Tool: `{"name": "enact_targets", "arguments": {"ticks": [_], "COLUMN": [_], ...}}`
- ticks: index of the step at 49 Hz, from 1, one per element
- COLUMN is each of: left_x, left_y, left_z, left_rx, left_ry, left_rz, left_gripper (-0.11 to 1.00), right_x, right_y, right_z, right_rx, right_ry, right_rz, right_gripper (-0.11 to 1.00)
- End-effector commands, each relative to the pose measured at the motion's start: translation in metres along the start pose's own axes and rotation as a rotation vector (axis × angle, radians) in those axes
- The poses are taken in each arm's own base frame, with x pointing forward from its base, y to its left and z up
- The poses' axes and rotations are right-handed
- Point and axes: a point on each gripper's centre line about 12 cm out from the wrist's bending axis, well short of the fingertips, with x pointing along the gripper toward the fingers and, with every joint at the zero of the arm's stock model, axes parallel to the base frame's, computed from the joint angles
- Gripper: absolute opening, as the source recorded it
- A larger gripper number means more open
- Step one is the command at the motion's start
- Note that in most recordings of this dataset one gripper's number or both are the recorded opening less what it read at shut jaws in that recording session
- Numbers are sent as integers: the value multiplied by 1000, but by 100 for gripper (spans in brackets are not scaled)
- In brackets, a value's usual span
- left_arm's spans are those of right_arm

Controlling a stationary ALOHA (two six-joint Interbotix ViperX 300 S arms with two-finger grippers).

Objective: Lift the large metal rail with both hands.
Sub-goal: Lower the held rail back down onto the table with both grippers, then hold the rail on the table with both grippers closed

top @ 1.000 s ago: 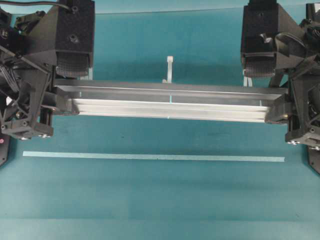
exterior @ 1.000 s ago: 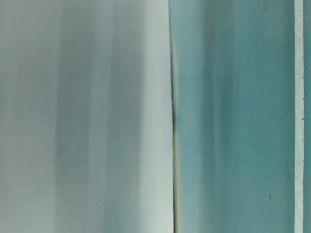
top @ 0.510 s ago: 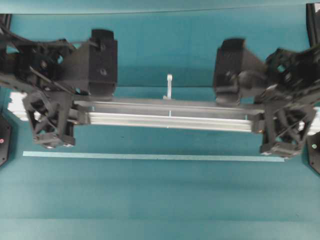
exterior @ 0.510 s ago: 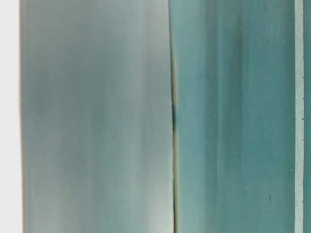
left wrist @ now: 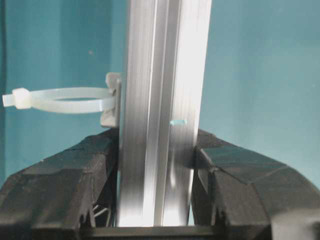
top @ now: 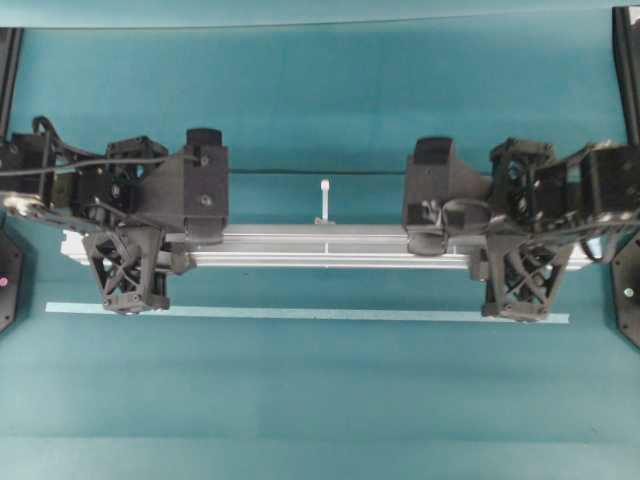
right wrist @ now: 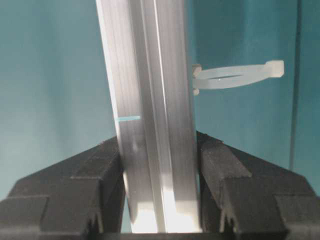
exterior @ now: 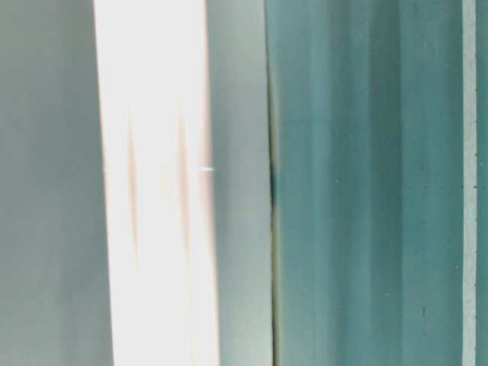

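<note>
**Rail pinched at both ends: slip and skew are the worries**

My left gripper (left wrist: 156, 200) has its jaws pinching the large metal rail (left wrist: 162, 115) from both sides, pads flat against the grooved flanks. My right gripper (right wrist: 159, 195) does likewise, jaws pressed onto the rail's faces. Neither pair is spread, and neither meets; the metal fills the gap.

Overhead, the rail (top: 330, 250) runs crosswise between the two arms, left gripper (top: 160, 255) near one end, right gripper (top: 480, 260) near the other. It lies just behind the tape strip (top: 300, 313) on the teal desk (top: 320, 400). Whether it is clear of the desk, I cannot tell for certain.

Risks, as I judge them:
- Smooth aluminium on pads: if one pinch is weaker, that end may slide down and the rail tilt.
- Uneven rise of the two arms would twist the rail in the jaws or lever it out.
- Drawing the arms apart or together could pull it lengthwise through a grip.
- The white zip-tie loop (left wrist: 60, 100) sticks out midway between my grippers and could snag.

The table-level view is blurred and glared, no help.
</note>
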Motion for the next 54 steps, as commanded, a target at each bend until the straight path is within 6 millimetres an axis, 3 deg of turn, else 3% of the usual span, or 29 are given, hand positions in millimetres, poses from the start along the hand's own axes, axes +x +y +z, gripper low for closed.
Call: {"name": "enact_targets", "arguments": {"ticks": [1,10,27,43,54], "left_x": [2,29,74,104,113], "left_y": [-1,-2,-6,-11,-10], "left_z": [-5,-17,-31,-46,-47], "left_rx": [-7,-5,-17,-9,-12], "left_ry": [-15,8,5,50,32], "left_rz": [-6,-6,-14,-17,-19], "left_gripper": [36,36,36,36,36], "right_x": [16,45,83,114,125], "right_y": [-4,-1,7,22,27], "right_z": [-7,-15,-19,-15,-18], "right_rx": [-7,-17,-42,-66,-68], "right_ry": [7,-35,-36,-39,-35], "right_rz": [-27,-16,-3,25,38], "right_gripper": [39,39,39,39,39]}}
